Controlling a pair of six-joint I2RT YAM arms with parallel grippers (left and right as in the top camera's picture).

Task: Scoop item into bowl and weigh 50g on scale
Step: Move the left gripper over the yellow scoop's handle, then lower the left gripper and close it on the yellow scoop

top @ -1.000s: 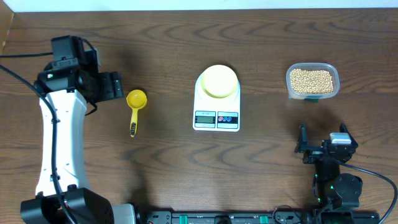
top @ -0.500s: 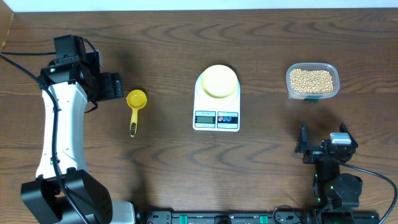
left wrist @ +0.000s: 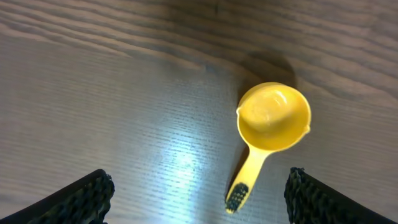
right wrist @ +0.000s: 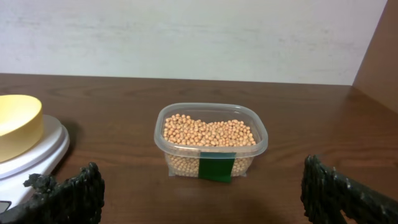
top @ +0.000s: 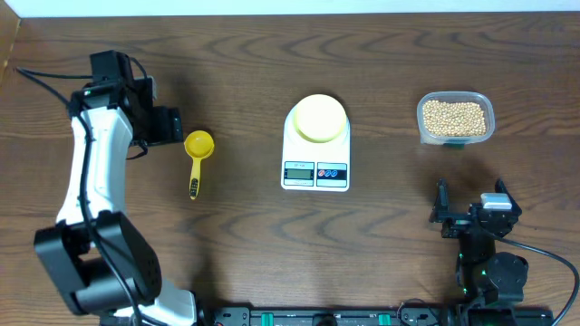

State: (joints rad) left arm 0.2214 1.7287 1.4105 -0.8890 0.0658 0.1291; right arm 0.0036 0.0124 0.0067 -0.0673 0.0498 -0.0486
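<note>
Beans point(right wrist: 208, 132), small and round, fill a clear tub point(right wrist: 260, 148); left gripper point(left wrist: 199, 196) and right gripper point(right wrist: 202, 190) gape wide

Robot lab bench: dark wood table point(top: 272, 244), plain white wall point(right wrist: 186, 37) behind it, black mounting rail point(top: 317, 318) on its near edge.

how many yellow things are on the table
2: the bright yellow scoop lying left of the scale, and the pale-yellow bowl sitting on the scale's platform. Nothing appears hidden.
</note>
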